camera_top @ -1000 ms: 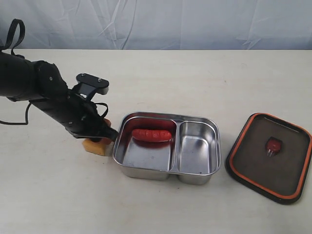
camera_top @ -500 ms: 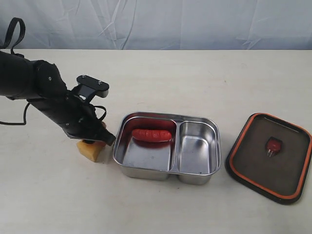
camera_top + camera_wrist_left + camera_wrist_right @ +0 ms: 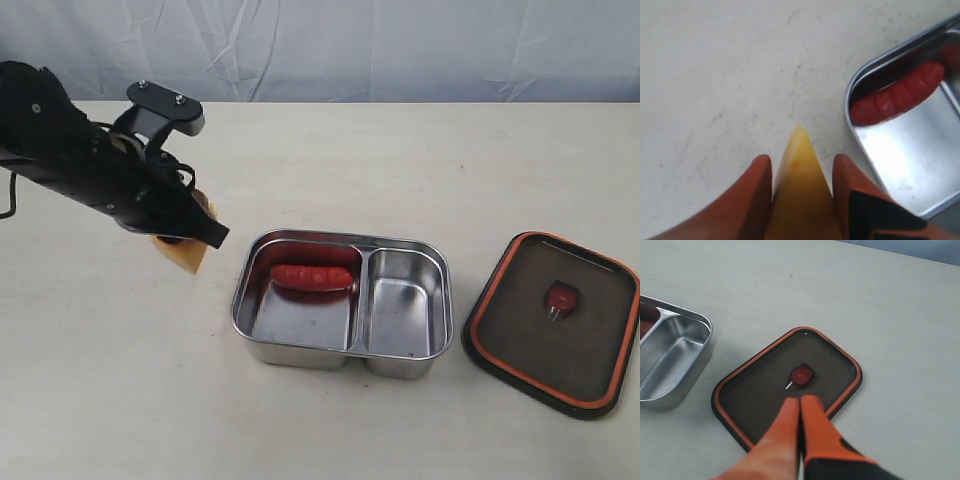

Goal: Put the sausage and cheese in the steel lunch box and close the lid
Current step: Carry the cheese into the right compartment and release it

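My left gripper [image 3: 190, 240] is shut on the yellow-orange cheese [image 3: 187, 252], holding it off the table to the left of the steel lunch box [image 3: 343, 352]. The left wrist view shows the cheese [image 3: 802, 195] wedged between the orange fingers [image 3: 751, 200], its tip pointing at the bare table. The red sausage [image 3: 311, 277] lies in the box's left compartment, and it shows again as the sausage [image 3: 895, 95] inside the box's corner [image 3: 852, 92]. The lid [image 3: 555, 322] lies upside down on the table right of the box. My right gripper [image 3: 800, 402] hovers shut short of the lid [image 3: 765, 390], empty.
A pale cloth backdrop [image 3: 330, 45] stands behind the table's far edge. The box's right compartment [image 3: 402, 305] holds nothing. A red valve [image 3: 802, 376] sits at the lid's centre. The right arm is out of the exterior view.
My left gripper has lifted the cheese off the table, almost straight up. Box, sausage and lid have stayed put.
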Robot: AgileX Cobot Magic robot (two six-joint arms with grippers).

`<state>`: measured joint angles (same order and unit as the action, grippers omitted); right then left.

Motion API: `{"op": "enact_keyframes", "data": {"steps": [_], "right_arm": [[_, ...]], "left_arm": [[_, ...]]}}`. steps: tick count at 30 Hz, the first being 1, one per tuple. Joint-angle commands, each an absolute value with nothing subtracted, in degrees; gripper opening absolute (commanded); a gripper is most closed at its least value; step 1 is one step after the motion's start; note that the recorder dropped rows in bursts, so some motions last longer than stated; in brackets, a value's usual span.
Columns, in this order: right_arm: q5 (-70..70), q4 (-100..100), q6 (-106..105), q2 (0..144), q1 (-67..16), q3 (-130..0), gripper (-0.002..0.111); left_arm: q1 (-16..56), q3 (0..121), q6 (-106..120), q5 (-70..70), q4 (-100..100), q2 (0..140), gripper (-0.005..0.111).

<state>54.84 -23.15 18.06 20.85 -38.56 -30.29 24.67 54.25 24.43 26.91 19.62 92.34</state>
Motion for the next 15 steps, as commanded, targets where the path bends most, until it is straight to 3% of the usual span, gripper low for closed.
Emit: {"op": "enact_keyframes", "data": {"steps": [1,9,15], "right_arm": [[54.8,-23.7,18.2,20.6,-38.4,-30.1,-0.001],[54.8,-23.7,18.2,20.6,-38.4,-30.1,-0.001],[54.8,-23.7,18.2,20.6,-38.4,-30.1,-0.001]], "left_arm": [[29.5,54.3,27.0,22.3,22.9,88.5,0.0],[45.7,59.7,39.0,14.9,34.5,90.9,0.0],[48.4,64.2,40.2,16.7,36.5,98.1,0.0]]}}
